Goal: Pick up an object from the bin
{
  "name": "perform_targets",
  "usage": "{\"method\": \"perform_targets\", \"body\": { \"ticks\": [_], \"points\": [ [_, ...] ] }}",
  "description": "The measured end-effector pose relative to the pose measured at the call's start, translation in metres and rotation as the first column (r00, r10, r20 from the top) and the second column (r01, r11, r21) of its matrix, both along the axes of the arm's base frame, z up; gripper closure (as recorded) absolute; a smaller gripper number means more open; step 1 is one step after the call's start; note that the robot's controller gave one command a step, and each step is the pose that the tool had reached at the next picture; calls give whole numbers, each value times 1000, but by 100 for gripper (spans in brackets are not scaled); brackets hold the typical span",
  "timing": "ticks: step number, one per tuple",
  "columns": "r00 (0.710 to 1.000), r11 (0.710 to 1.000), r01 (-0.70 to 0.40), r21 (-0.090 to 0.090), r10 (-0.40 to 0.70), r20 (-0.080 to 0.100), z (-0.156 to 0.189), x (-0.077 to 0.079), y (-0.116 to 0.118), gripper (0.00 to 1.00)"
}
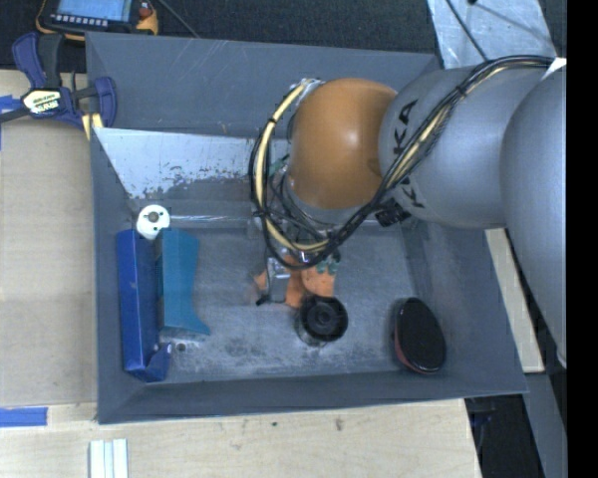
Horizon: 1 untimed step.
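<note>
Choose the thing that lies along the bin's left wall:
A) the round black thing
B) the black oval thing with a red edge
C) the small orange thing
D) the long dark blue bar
D: the long dark blue bar runs along the left wall of the bin, while the round black thing, the small orange thing and the black oval thing lie further right.

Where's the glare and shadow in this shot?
Camera view: bright glare on the bin's back wall, upper left; the arm's orange cover blocks the bin's middle above the gripper; the blue box at left and the black round thing by the gripper are evenly lit.
</note>
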<state>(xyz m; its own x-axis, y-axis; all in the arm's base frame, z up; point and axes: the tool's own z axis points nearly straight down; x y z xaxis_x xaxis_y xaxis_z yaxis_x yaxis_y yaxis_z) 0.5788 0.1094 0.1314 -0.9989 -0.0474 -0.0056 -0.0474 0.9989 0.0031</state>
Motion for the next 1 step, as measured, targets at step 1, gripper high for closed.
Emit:
{"method": "perform_targets", "body": {
  "ticks": [1],
  "points": [
    [1000, 1000, 11, -4, -11, -2, -5, 5, -52, 0]
  ]
}}
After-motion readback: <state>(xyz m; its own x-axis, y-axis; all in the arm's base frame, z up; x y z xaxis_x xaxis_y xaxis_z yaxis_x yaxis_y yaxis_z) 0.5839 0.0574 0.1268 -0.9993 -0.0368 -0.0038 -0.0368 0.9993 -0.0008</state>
